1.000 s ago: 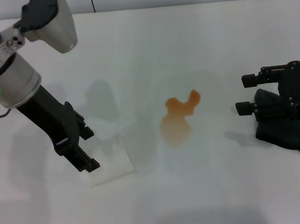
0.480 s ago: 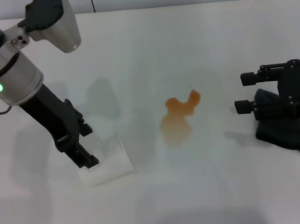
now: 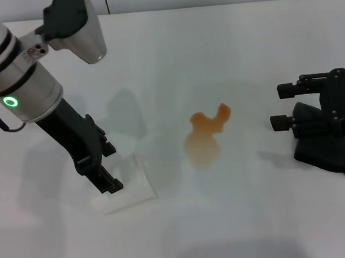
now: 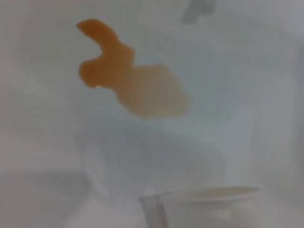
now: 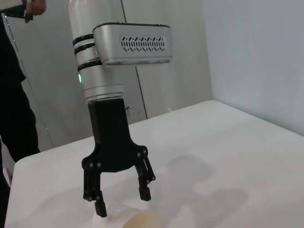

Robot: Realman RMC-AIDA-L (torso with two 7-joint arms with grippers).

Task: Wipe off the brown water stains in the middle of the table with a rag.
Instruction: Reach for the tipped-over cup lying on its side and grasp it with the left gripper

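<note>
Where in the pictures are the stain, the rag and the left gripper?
stain (image 3: 204,137): head view, on the middle of the orange-brown patch.
rag (image 3: 330,152): head view, on the black cloth below the right arm's gripper.
left gripper (image 5: 122,202): right wrist view, midway between the open fingertips.

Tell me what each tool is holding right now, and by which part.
Left tool: open and empty, hovering over a white cup. Right tool: open and empty, hovering over the black rag on the table.
</note>
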